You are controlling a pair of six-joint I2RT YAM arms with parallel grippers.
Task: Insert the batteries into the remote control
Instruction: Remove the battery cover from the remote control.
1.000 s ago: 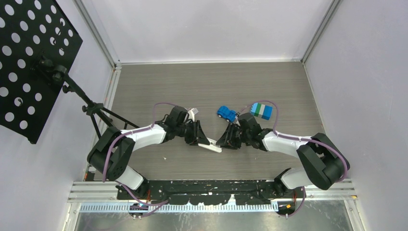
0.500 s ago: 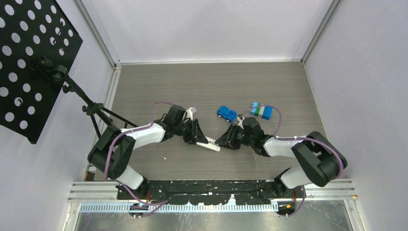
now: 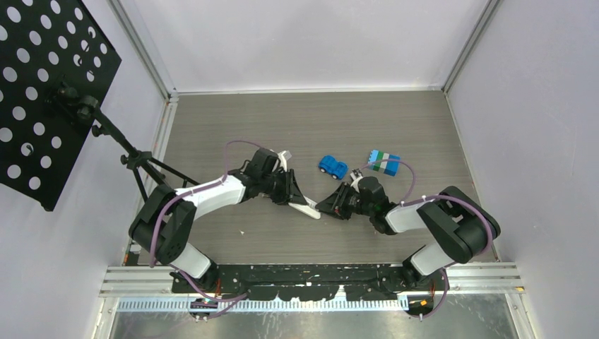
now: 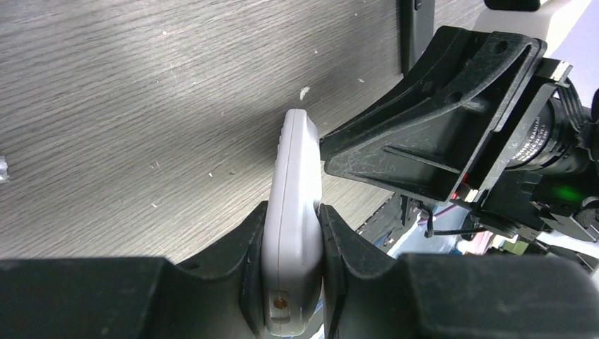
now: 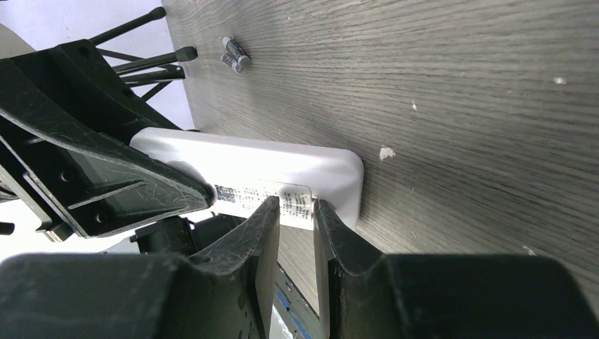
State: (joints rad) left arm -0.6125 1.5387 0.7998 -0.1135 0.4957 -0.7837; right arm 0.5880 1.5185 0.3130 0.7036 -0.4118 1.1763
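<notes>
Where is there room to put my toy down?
Bare wood lies behind the blue car and block stack, up to the back wall, and between the arm bases. Crowded: the middle, where left hand and right hand meet at the remote.

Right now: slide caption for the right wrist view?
Right hand at the white remote, labelled end; left hand holds it; two batteries on the table behind.

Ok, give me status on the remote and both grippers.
Left gripper shut on remote, held on edge. Right gripper at remote's end, jaws narrow, grip unclear. Batteries lying on table, not loaded.
</notes>
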